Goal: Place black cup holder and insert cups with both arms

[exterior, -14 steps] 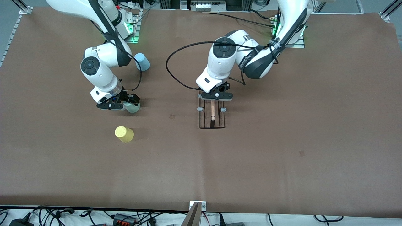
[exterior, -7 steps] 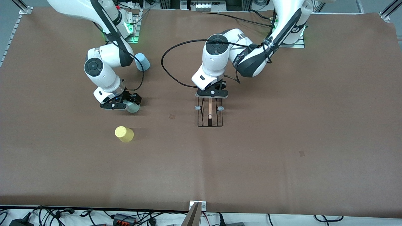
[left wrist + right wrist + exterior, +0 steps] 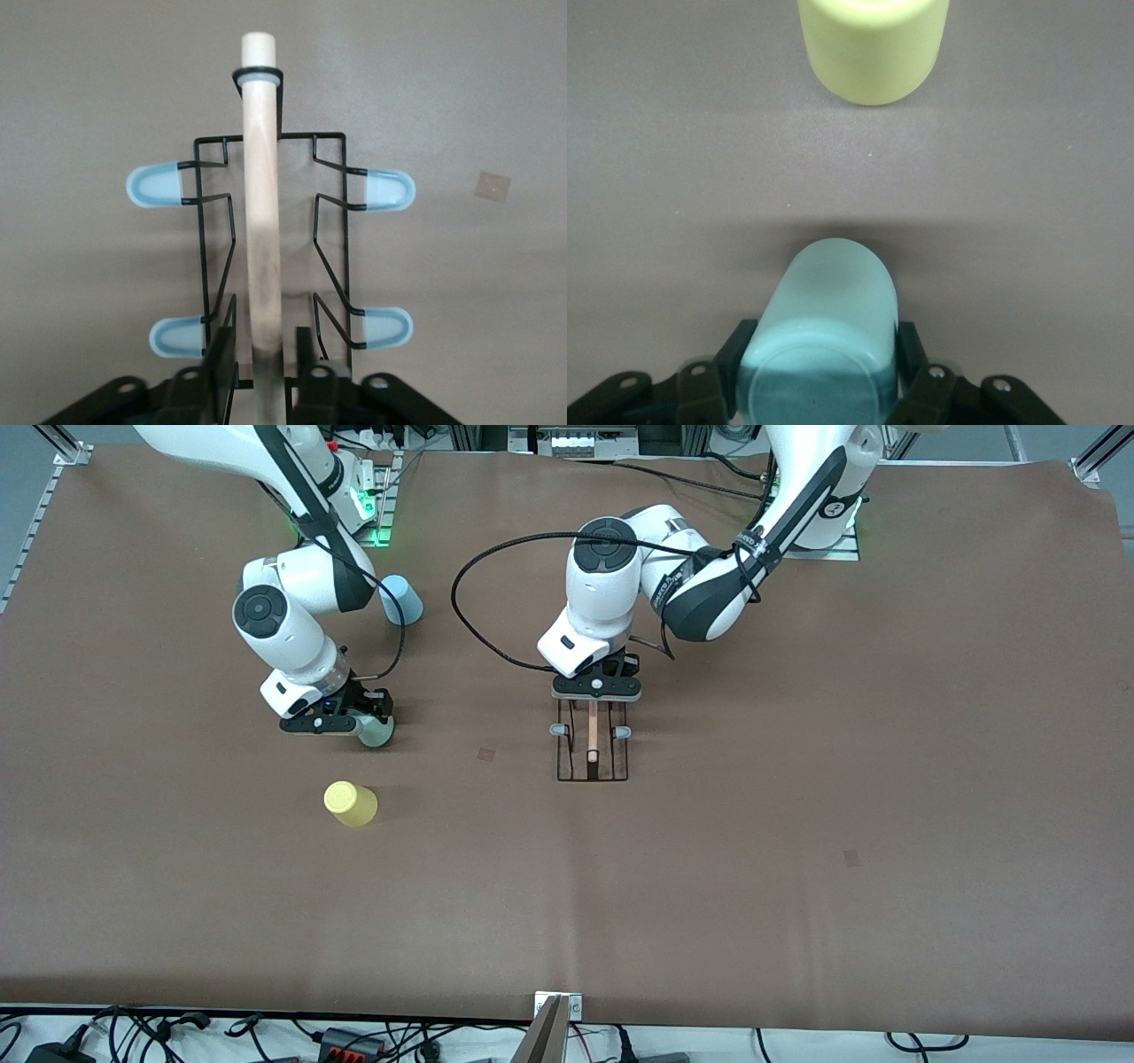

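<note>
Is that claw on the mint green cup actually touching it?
Touching. The right wrist view shows the right gripper's fingers pressed against both sides of the mint green cup.

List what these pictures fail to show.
- Thin black wire cup holder: in the front view, the end toward the arms' bases is under the left gripper; the left wrist view's edge cuts it.
- Pale mint green plastic cup: mostly under the right gripper in the front view.
- Yellow plastic cup: cut by the right wrist view's edge.

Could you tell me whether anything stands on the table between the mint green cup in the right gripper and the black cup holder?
Nothing visible does. The right gripper is shut on the mint green cup, and only bare brown table lies between it and the black cup holder. The left gripper sits over the holder's wooden rod.
</note>
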Robot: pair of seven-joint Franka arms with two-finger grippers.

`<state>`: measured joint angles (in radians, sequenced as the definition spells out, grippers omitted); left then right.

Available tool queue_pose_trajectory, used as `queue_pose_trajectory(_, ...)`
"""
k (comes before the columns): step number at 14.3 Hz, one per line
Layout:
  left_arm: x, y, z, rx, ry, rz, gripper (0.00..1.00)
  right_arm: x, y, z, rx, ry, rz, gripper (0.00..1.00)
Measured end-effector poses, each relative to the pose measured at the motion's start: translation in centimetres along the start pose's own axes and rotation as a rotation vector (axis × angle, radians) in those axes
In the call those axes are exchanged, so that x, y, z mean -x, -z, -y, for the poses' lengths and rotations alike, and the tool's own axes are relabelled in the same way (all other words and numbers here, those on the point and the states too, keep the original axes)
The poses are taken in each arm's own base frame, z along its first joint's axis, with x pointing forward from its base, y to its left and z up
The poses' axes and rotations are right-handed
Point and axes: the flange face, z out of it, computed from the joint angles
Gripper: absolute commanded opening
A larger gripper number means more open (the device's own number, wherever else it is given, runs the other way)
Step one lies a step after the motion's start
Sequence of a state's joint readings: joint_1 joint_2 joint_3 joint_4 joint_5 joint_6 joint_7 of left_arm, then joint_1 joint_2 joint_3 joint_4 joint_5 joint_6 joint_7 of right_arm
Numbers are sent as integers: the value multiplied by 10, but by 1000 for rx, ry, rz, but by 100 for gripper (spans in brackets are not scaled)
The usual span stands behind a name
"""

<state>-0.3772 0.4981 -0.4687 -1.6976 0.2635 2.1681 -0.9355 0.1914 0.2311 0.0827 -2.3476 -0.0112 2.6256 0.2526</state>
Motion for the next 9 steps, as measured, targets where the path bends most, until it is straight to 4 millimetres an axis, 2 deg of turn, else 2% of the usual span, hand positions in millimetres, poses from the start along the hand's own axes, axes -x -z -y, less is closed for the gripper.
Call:
queue_pose_trajectory(2, -6, 5, 2, 5, 8, -10, 100, -8, 30, -14, 9, 42, 5, 5)
queue_pose_trajectory(5, -18, 29, 9, 12, 20, -41, 100, -9, 62, -27, 15, 54, -3, 2)
queue_pose_trajectory(7, -28, 54, 26, -27, 16, -42, 100, -9, 72, -24, 13, 33, -17, 2)
queue_pose_trajectory(9, -40, 84, 57, -93, -13, -19, 100, -6, 89, -3, 7, -7, -35, 2)
